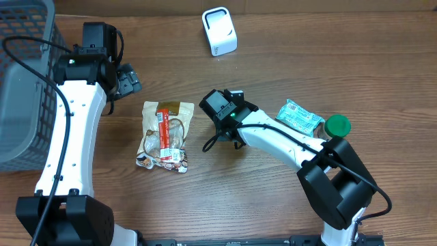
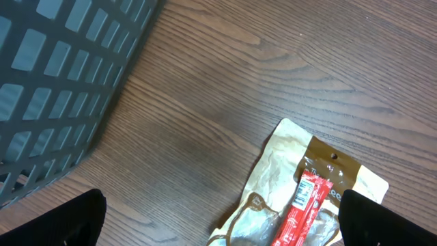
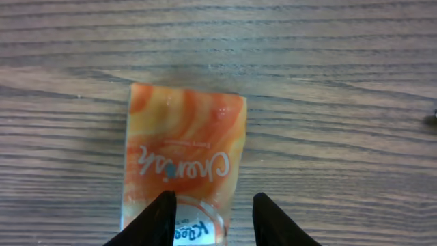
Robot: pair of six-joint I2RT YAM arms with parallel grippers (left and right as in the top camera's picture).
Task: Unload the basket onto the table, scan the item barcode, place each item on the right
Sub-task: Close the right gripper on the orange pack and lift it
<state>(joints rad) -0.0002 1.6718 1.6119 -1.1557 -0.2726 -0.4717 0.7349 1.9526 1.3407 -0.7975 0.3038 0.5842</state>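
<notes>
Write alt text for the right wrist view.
An orange swirl-patterned flat packet with white script lies on the brown wood-grain table. The right gripper hangs above its near end, black fingertips parted.

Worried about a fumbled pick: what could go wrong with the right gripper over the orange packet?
The orange packet lies flat on the table and looks wider than the gap of the right gripper, so the fingers may press on it and skid or crumple it. No barcode shows on its upper face; it may need turning before the white scanner reads it.
</notes>
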